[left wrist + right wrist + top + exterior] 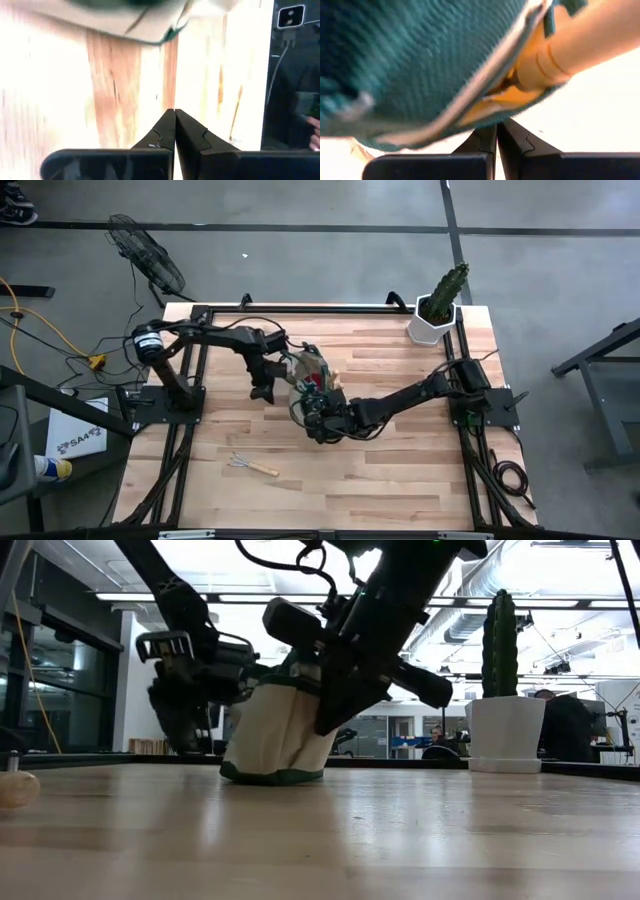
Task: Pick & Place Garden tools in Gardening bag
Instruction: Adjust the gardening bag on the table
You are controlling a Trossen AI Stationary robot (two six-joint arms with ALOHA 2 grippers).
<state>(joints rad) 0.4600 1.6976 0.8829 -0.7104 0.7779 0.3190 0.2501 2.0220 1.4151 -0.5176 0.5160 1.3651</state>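
Grey concrete floor surrounded the wooden worktop (400, 470), which carried a black frame at each side for the two arms. Largest on it was the bag (310, 373), standing near the middle and a little toward the far edge, its tan cloth and green base plain in the low view. It leaned, and several tools already poked out of its mouth. A cactus (443, 295) in a white pot stood well apart at the far right corner.

Left of the bag, the left gripper (263, 392) hung just beside the cloth with its jaws together on nothing. On the bag's near right side, the right gripper (312, 418) pressed in close, jaws likewise together and empty; its wrist view was filled with green trim and a wooden handle (580, 42) right against the camera.

One tool was left out: the rake (252, 466) lay alone on the near left part of the worktop, well apart from both arms.

The main risk was the bag itself. Soft, tilted and top-heavy with handles, it would likely tip or slide if the right arm pulled away while caught against the trim or a handle. A topple could spill the packed tools. The rake lay flat, so closed jaws would have to open wide before reaching it, and a shallow grip on its thin handle might slip.
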